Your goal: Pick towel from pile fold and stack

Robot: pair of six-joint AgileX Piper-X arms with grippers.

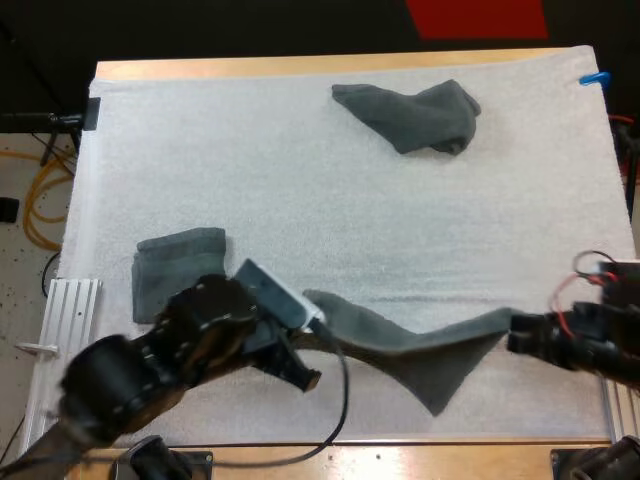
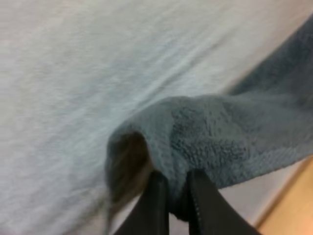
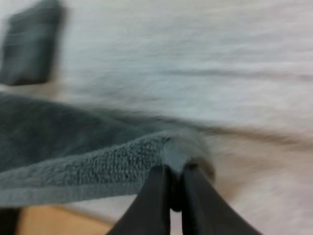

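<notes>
Currently left claw [image 2: 173, 201] and right claw [image 3: 176, 192] each pinch a corner of the stretched grey-green towel [image 1: 420, 350]. Likely next: lay it flat, then fold

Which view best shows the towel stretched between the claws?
The high view: the whole stretched towel spans from left claw to right claw. Each wrist view shows the corner its claw pinches.

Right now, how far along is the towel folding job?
Done: one folded towel lies on the mat, at its left. In hand: the left gripper and right gripper each pinch an end of a second towel, stretched between them near the front edge. Left: folding and stacking it, then the crumpled towel at the far side.
</notes>
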